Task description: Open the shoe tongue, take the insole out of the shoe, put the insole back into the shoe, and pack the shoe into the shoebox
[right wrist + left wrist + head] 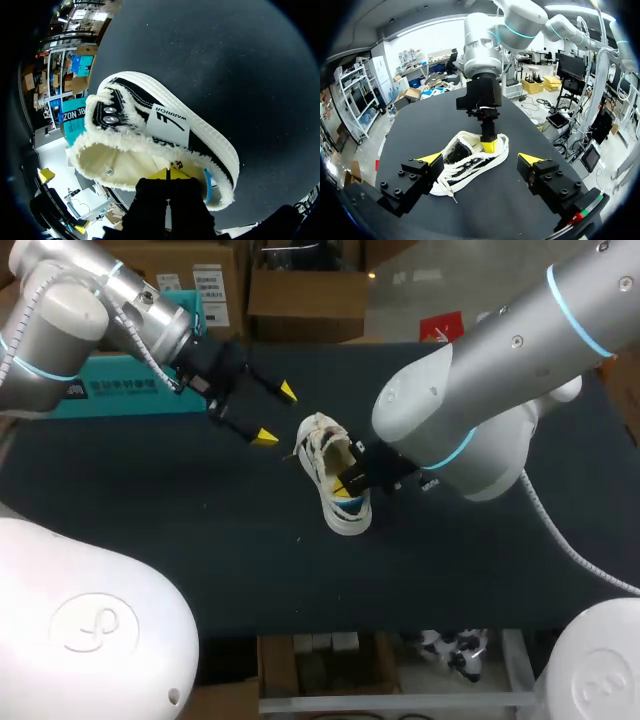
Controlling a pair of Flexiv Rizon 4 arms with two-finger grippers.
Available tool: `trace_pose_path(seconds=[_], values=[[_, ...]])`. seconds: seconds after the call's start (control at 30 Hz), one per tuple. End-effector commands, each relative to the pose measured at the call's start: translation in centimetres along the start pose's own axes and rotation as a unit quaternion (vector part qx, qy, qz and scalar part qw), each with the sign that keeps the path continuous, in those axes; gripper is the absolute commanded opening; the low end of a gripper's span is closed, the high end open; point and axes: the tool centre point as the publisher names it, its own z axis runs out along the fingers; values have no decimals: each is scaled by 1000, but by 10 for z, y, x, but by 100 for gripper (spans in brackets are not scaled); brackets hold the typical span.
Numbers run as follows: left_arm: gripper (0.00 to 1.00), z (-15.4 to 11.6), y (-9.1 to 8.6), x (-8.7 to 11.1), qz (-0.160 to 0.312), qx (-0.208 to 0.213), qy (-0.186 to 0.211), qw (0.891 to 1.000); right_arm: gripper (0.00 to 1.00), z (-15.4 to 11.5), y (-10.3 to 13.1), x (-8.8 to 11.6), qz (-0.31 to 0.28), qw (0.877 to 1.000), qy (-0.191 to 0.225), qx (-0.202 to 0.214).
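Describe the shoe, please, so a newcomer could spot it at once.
On the dark table, look to the middle, under the right gripper, ahead of the left gripper. The shoe lies there: black canvas, thick white sole, frayed cream edges, the only pale thing on it.

The left arm [70, 320] and right arm [500, 390] are silver-grey tubes with cyan joint rings, white cables [560, 540] alongside, and white domed bases [90, 630]. The left pincer [276, 415] and right pincer [345, 485] are black, screw-studded on the left, with yellow tips.
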Motion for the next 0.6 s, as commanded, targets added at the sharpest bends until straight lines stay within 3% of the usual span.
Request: trace_pose_path(seconds=[0.03, 0.33, 0.6], values=[[100, -1, -12, 13, -50, -67, -74, 994, 0, 14, -7, 0, -1, 999, -30, -29], [100, -1, -12, 13, -50, -67, -74, 994, 0, 25, -4, -14, 8, 998, -43, -52], [100, -1, -12, 13, -50, -67, -74, 994, 0, -10, -13, -7, -22, 998, -8, -56]])
